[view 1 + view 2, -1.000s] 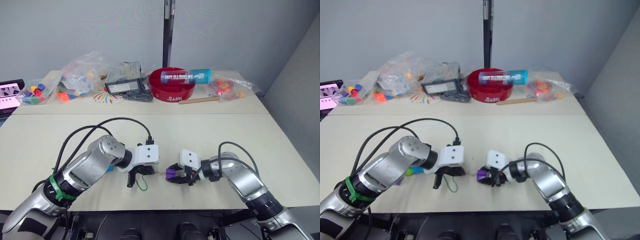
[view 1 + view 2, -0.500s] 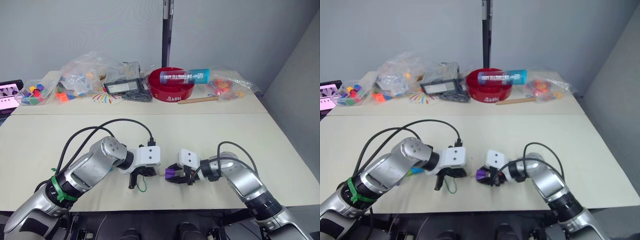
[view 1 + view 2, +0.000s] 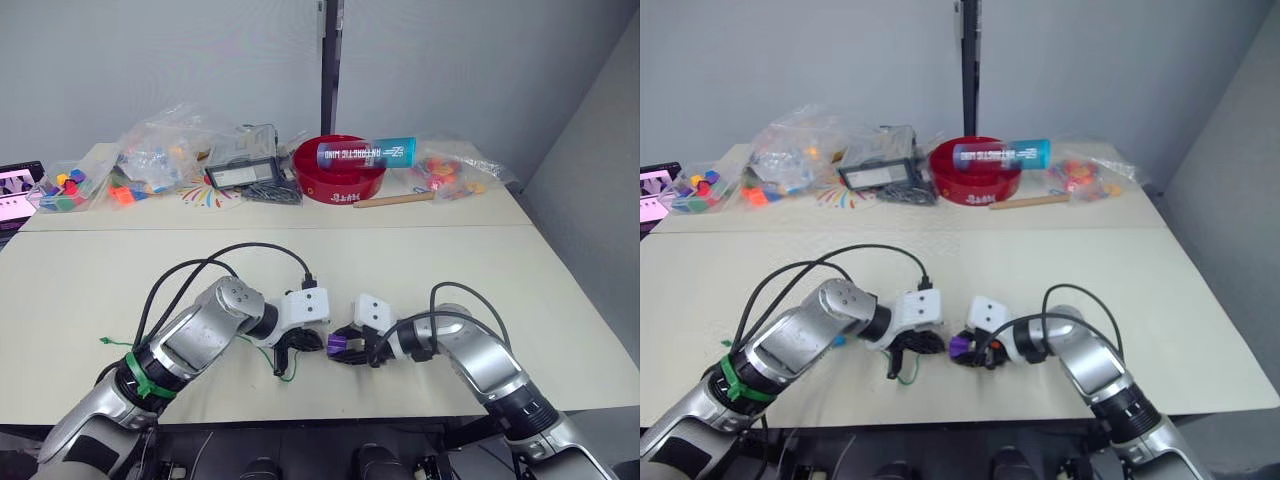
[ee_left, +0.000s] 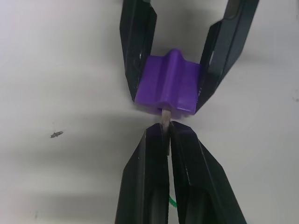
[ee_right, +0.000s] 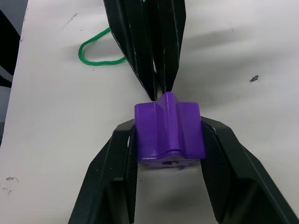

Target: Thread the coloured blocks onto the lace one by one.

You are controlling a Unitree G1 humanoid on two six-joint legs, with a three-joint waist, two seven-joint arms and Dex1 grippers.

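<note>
Left wrist view puts the purple block (image 4: 168, 90) between the right pincer's (image 4: 179, 70) two fingers, clamped just above the table (image 4: 56, 70). The lace's (image 4: 165, 119) pale tip, pinched in the clenched left pincer (image 4: 166, 135), touches the block's near face at its hole. My guess is a further threading is only starting: blocks already sit on the green cord trailing behind. One purple block and one lace are in hand; a blue block (image 3: 838, 340) peeks beside the left arm. The other threaded blocks are hidden by the arm.
</note>
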